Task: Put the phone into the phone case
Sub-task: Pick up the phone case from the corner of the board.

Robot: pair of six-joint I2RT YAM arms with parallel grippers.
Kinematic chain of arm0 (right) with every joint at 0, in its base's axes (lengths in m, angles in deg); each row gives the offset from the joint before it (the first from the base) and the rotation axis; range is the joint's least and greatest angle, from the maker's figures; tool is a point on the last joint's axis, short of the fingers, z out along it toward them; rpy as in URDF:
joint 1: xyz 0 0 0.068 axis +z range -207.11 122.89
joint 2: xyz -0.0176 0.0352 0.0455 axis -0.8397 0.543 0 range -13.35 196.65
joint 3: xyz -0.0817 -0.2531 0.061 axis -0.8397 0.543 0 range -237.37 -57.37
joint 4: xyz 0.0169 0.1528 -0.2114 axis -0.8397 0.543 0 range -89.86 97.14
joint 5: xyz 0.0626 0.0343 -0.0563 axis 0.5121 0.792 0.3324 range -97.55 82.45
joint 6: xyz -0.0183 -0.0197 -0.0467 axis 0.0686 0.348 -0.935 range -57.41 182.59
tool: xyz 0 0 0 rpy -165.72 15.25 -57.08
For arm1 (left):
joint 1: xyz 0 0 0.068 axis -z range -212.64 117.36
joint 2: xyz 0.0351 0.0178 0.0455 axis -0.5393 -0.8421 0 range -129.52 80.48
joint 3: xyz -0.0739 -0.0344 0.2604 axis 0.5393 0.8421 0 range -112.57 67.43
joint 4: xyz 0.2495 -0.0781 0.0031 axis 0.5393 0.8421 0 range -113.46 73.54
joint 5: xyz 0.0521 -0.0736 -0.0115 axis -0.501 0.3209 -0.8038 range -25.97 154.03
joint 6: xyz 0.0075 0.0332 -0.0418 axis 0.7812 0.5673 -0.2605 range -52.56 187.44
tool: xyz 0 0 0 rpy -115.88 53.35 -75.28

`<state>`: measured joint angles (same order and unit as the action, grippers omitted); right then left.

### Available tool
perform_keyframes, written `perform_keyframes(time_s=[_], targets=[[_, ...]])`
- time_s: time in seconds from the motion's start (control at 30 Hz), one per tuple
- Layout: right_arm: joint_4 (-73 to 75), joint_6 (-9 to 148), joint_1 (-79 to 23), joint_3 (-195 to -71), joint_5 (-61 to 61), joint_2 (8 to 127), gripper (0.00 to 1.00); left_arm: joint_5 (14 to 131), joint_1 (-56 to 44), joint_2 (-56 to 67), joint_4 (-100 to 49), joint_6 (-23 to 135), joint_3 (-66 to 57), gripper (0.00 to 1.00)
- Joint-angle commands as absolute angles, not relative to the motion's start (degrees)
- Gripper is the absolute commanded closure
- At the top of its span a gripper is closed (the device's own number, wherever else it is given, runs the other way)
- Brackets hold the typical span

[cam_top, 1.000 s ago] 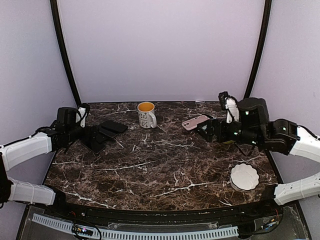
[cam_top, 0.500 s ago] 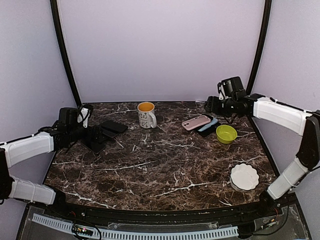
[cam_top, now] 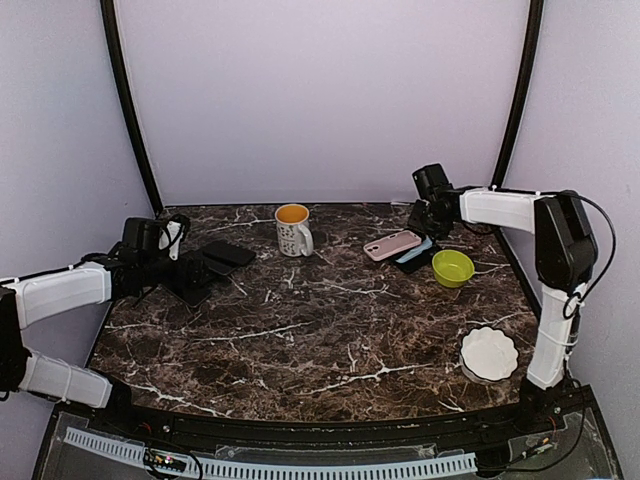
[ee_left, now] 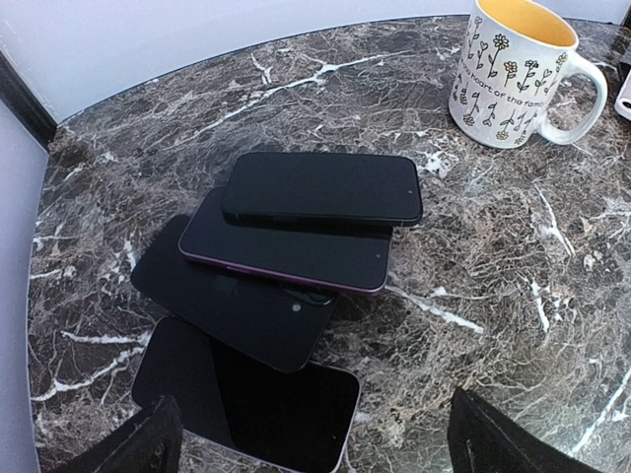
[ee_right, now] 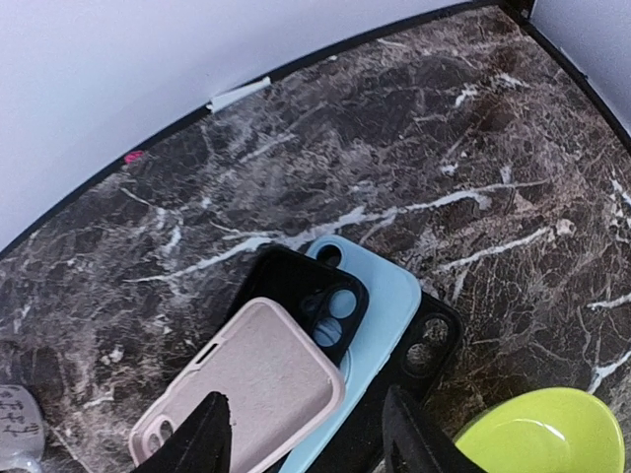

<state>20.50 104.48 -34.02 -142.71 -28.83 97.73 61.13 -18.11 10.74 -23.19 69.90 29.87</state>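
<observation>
Several dark phones [ee_left: 322, 187] lie in an overlapping stack at the table's back left [cam_top: 225, 255]; the top one is black and the one under it has a purple edge [ee_left: 286, 241]. My left gripper [ee_left: 315, 443] hovers just in front of the stack, open and empty [cam_top: 190, 275]. At the back right lies a pile of phone cases: a pink case [ee_right: 242, 389] on top, then a black case [ee_right: 306, 296], a light blue case [ee_right: 380, 315] and another black case [ee_right: 424, 345]. My right gripper [ee_right: 308, 439] hangs above the pink case [cam_top: 392, 244], jaws apart, holding nothing.
A white flowered mug [cam_top: 293, 229] with a yellow inside stands at the back centre, also in the left wrist view [ee_left: 513, 74]. A lime green bowl [cam_top: 453, 267] sits just right of the cases [ee_right: 537, 434]. A white scalloped dish [cam_top: 489, 352] lies at the front right.
The right arm has swung from beside the cases to the back right corner, over the case pile, uncovering the green bowl; its jaws have narrowed. The left arm has barely moved.
</observation>
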Motion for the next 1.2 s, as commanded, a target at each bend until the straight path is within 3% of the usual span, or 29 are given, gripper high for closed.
perform_keyframes(time_s=[0.0, 0.1, 0.43, 0.5, 0.67, 0.8, 1.17], targets=[[23.18, 105.92, -34.00, -144.62, -31.64, 101.12, 0.54, 60.98, -17.87, 12.59, -22.33, 69.17, 28.66, 0.04], [22.90, 104.55, -34.00, -145.00, -31.19, 102.95, 0.58, 62.13, -17.87, 12.66, -22.45, 68.96, 28.67, 0.05], [25.06, 103.20, -34.13, -149.72, -30.49, 109.13, 0.57, 65.77, -17.85, 12.91, -23.09, 68.84, 28.85, 0.06], [24.89, 103.19, -34.18, -149.90, -30.49, 109.58, 0.61, 65.69, -17.87, 12.82, -23.08, 68.88, 28.85, 0.06], [25.09, 102.83, -34.17, -149.57, -31.28, 109.29, 0.86, 66.11, -17.87, 12.63, -23.05, 68.93, 28.85, 0.06], [25.39, 102.64, -34.17, -148.61, -32.85, 107.58, 0.99, 67.09, -17.87, 12.79, -23.21, 68.62, 28.75, 0.06], [23.73, 96.15, -32.72, -148.82, -34.39, 101.08, 1.00, 68.12, -17.87, 13.46, -23.29, 68.50, 28.76, 0.06]])
